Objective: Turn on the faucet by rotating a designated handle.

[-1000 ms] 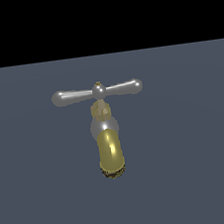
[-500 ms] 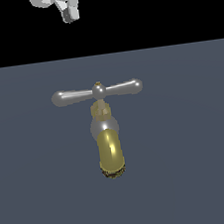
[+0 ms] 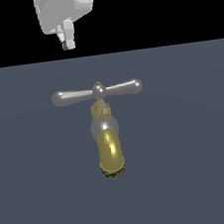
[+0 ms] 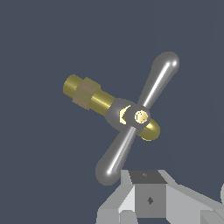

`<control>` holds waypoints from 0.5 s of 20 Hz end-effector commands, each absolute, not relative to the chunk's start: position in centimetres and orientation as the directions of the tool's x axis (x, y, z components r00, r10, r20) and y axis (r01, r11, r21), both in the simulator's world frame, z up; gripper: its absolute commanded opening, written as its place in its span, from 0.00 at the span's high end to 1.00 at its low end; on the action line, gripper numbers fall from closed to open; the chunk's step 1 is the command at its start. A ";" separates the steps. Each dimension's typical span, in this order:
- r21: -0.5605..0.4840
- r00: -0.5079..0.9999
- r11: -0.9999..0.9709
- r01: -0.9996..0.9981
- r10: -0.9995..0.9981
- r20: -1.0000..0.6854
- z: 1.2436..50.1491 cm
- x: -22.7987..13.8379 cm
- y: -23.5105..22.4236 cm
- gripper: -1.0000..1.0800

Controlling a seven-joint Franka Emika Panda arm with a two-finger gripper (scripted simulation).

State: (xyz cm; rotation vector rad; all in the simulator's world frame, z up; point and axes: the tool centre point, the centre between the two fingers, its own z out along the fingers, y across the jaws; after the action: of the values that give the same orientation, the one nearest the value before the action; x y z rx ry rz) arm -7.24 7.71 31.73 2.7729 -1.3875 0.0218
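Note:
The faucet (image 3: 110, 151) stands on a flat dark grey surface, with a brass-gold curved spout, a silver collar and a brass stem. The handle (image 3: 97, 92) is a silver crossbar with a small central ball. It lies level across the top of the stem and reaches wider than the spout. My gripper (image 3: 68, 44) hangs well above the handle, over its arm on the exterior view's left, and touches nothing. Its fingers look pressed together and empty. In the wrist view the handle (image 4: 139, 117) lies diagonal, with my gripper (image 4: 146, 176) just short of one arm's round end.
The dark grey surface (image 3: 192, 173) spreads around the faucet on all sides. Black background fills the top of the exterior view behind my gripper.
My gripper came into the exterior view from the top and has moved lower towards the handle. The faucet and handle have not moved.

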 end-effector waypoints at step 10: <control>0.011 0.389 -0.389 -0.921 -0.921 0.024 25.9 -4.6 10.7 1.00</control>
State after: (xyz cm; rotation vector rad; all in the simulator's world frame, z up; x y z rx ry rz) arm -4.86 10.30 26.72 2.6247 -1.6791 0.0222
